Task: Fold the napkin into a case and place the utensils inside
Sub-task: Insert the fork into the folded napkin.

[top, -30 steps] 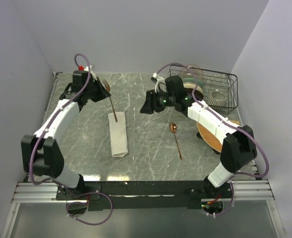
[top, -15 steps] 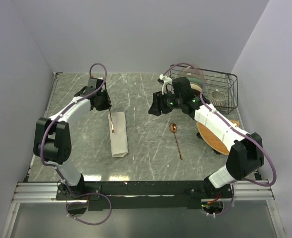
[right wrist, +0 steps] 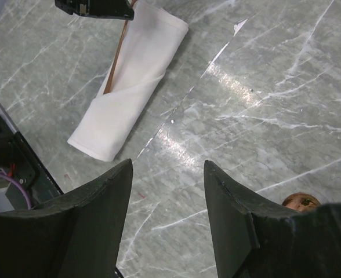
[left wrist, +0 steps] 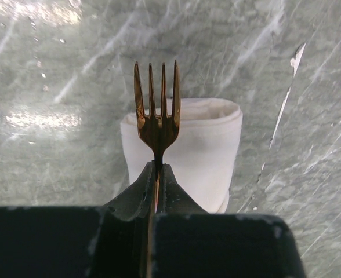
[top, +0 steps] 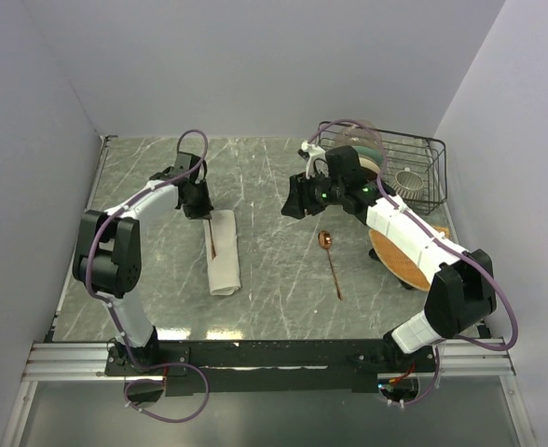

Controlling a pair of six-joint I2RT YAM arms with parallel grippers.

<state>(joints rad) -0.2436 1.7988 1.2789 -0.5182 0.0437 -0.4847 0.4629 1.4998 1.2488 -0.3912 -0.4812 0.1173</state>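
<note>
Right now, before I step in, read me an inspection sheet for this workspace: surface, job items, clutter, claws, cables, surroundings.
Surface: grey marbled table top, with glare patches.
Job's things: napkin folded into a narrow case; fork over it, handle end at the case's fold; spoon flat on the table, apart to the right of the case.
Clutter: wire basket with dishes at the far right; orange mat partly under the right arm.
Claws: left claw shut on the fork's neck; right claw open, empty, above bare table.
Cables: purple cable looped on each arm, none on the job's things.
Surroundings: plain pale walls; metal rail at the near edge.
</note>
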